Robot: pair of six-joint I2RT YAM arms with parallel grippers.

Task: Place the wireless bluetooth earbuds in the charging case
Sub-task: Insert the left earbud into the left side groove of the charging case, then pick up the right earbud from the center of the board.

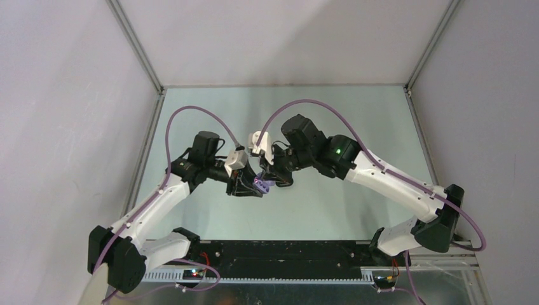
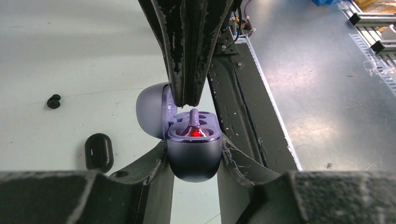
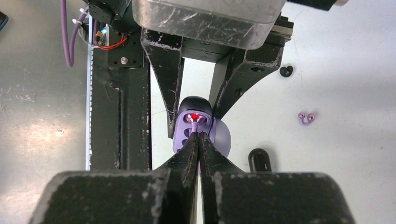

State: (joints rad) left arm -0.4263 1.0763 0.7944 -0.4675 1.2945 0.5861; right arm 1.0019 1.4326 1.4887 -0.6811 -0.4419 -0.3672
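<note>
Scuffed left end effector (image 2: 194, 148), glossy case (image 2: 194, 164)

This looks like a robotics lab test cell. A white-and-black left arm (image 1: 152, 203) and right arm (image 1: 394, 181) are bolted to a black rail (image 1: 286, 254) at the near edge of a pale green surface (image 1: 337, 213). Plain white panels (image 1: 63, 95) on aluminium posts (image 1: 136, 44) box it in. Purple cables (image 1: 305, 105) loop overhead, and slotted wiring duct (image 1: 286, 274) runs along the front.

Lilac earbud (image 2: 194, 122) upright, maybe half-seated, open case (image 2: 194, 161).
</note>
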